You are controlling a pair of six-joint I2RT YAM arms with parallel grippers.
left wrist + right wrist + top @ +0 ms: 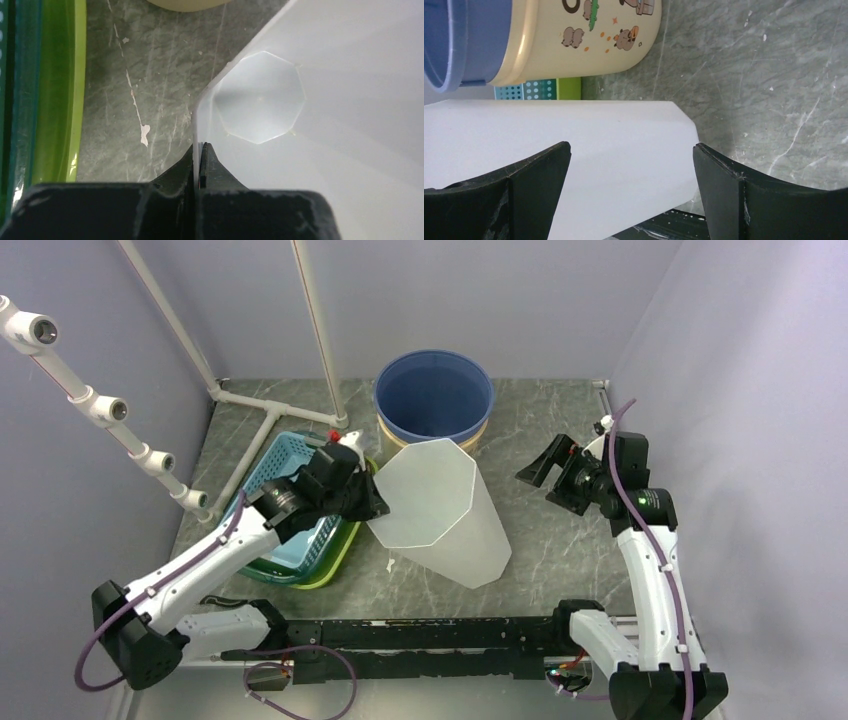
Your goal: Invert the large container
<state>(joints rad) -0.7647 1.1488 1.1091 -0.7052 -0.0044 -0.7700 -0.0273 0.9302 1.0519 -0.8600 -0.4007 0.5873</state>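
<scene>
Large container (450, 515) sits tilted at the centre of the table (560, 540), my left gripper (373, 502) pinching its thin rim, right gripper (543, 473) open alongside; I judge it light, flexible and slippery, so the rim grip needs second-side support.

Large container (440, 508) right of baskets (277, 455) (bucket (433, 405) behind it).

No readable text — bucket (589, 55) shows cartoons.
</scene>
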